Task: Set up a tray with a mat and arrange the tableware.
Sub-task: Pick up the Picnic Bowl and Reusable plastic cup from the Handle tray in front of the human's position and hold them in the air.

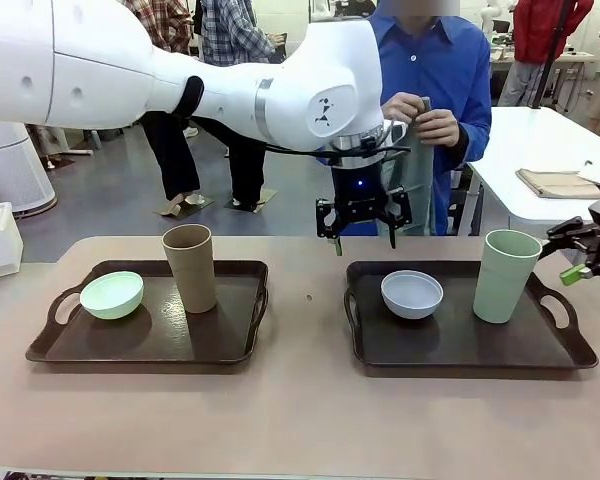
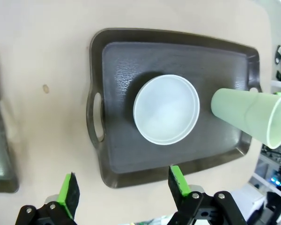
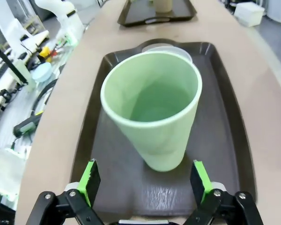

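Surface (image 1: 300, 420) carrying two dark trays, side by side and apart. On left tray (image 1: 160, 338): mint bowl (image 1: 112, 295) toward its left end, tan cup (image 1: 191, 267) upright just beside it. On right tray (image 1: 450, 342): grey-blue bowl (image 1: 412, 294) left of centre, green cup (image 1: 505, 276) upright to its right, not touching.

Left claw (image 1: 363, 232) reached across the middle, hanging above the far rim of right tray, pointing down, fingers apart, holding nothing. From its wrist, grey-blue bowl and green cup lying below, beyond the green pads (image 2: 69, 190).

Right claw (image 1: 572, 254) low at the right end of right tray, just beside green cup, fingers apart, nothing gripped. From its wrist, green cup standing ahead between the two fingers, no contact visible.

Person (image 1: 430, 60) at the far side, both hands (image 1: 420, 115) on a grey sheet (image 1: 415, 190) hanging in front of a blue shirt.
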### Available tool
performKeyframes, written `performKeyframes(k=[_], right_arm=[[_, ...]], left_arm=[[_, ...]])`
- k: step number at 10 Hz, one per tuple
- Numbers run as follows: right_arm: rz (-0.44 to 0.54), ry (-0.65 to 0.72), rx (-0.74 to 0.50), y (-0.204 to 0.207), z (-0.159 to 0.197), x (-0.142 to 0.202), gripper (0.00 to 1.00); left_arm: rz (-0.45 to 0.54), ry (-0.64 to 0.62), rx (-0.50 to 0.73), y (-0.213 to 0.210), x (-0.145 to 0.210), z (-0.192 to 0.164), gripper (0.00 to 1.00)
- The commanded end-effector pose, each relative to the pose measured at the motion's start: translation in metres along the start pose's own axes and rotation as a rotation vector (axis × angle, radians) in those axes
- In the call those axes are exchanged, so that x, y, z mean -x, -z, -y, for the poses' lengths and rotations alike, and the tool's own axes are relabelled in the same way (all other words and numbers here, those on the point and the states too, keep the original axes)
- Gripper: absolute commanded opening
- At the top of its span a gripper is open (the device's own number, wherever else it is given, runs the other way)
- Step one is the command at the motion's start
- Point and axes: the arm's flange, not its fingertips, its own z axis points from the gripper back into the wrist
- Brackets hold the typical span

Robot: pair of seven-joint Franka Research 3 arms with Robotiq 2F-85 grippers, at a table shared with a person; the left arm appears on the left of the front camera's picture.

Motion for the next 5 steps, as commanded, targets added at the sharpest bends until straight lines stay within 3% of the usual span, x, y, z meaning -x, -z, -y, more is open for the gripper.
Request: performKeyframes(k=[1, 5], right_arm=[[-0.028, -0.036, 0.035, 0.022, -0.002, -0.016, 1.0], [-0.072, -0.018, -0.035, 0.051, 0.011, -0.018, 1.0]], left_arm=[[0.036, -0.03, -0.019, 0.014, -0.002, 0.007, 1.0], [0.019, -0.001, -0.089, 0.048, -0.01, 0.023, 1.0]])
